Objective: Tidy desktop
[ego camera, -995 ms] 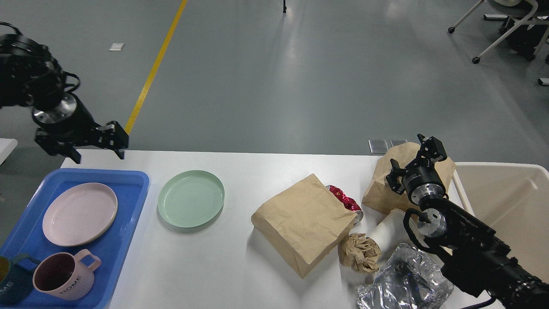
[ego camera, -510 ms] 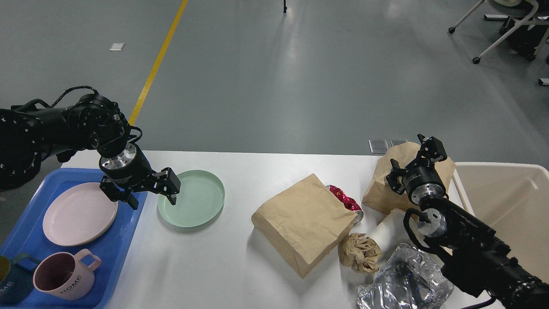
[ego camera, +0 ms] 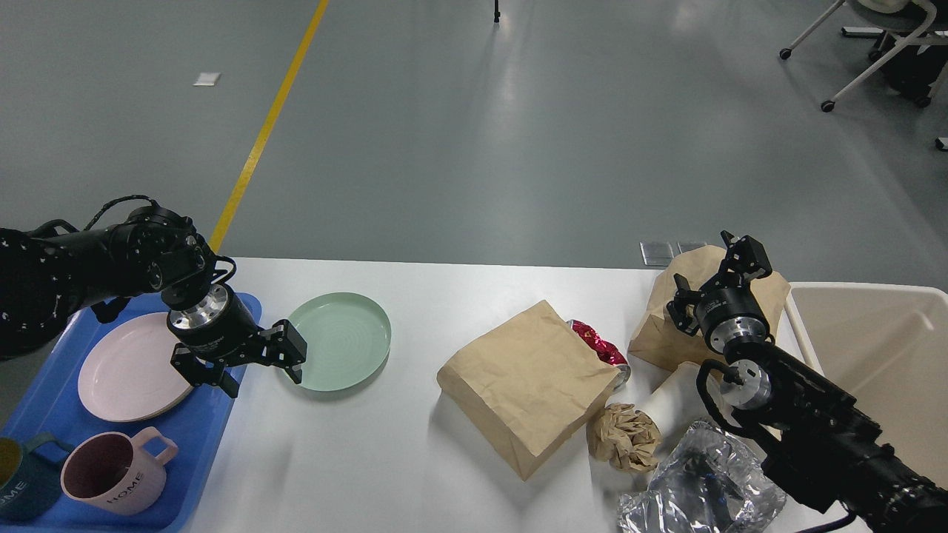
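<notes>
The left gripper (ego camera: 261,371) points downward with its fingers spread apart. The right gripper (ego camera: 717,272) points away, fingers also parted.

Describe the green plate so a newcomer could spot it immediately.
On the white desktop, look just right of the blue tray. The green plate lies flat there, beside the open left hand. It is the only dish outside the tray, and the only green one.

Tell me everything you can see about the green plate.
The green plate is round, pale mint, matte like plastic, with a low raised rim and faint concentric rings inside. It is empty and lies flat, right side up, on the desktop, just right of the blue tray. The open left gripper is at its left edge, not touching it.
</notes>
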Action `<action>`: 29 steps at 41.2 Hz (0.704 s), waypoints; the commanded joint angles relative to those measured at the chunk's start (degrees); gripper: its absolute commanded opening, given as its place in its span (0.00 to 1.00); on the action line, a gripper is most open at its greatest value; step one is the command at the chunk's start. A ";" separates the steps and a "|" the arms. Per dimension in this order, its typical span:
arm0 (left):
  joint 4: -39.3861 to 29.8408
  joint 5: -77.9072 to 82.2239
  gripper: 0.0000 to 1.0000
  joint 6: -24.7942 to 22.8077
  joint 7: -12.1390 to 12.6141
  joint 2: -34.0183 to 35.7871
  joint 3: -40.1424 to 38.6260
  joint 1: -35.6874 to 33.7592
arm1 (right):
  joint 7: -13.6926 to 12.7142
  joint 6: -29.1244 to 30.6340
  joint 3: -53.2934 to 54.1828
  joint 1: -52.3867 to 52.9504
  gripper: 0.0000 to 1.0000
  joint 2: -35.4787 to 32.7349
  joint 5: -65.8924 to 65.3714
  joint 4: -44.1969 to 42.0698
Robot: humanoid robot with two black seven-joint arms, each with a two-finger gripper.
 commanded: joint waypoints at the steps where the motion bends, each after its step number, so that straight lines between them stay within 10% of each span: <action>1: 1.88 0.00 0.93 0.00 -0.01 0.75 -0.45 1.03 | 0.00 0.00 0.00 0.00 1.00 0.01 -0.08 0.09; 29: 8.65 0.00 0.93 0.00 0.34 12.17 -9.32 11.39 | 0.00 0.00 0.00 0.00 1.00 0.01 0.01 0.18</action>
